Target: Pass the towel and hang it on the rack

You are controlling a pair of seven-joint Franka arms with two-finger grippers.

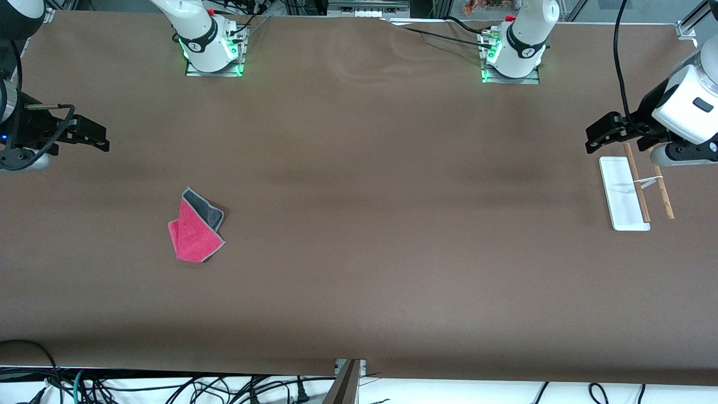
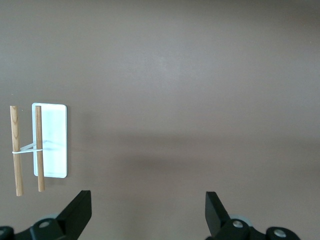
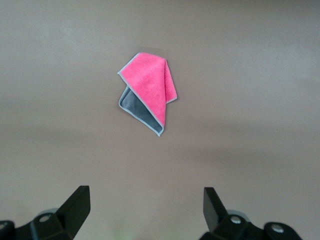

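Observation:
The towel [image 1: 196, 229] lies folded on the brown table toward the right arm's end, pink-red face up with a dark grey flap showing; the right wrist view shows the towel [image 3: 150, 90] ahead of the fingers. My right gripper [image 1: 100, 137] [image 3: 146, 199] hovers open and empty over the table's edge at that end, apart from the towel. The rack [image 1: 624, 193] [image 2: 52, 135], a white base with two brown rods [image 2: 39, 149], stands at the left arm's end. My left gripper [image 1: 593, 137] [image 2: 148, 202] hangs open and empty just beside the rack, above the table.
Both arm bases [image 1: 213, 53] [image 1: 513, 62] are bolted along the table edge farthest from the front camera. Cables [image 1: 168, 387] lie below the nearest edge. The brown table [image 1: 392, 224] stretches bare between towel and rack.

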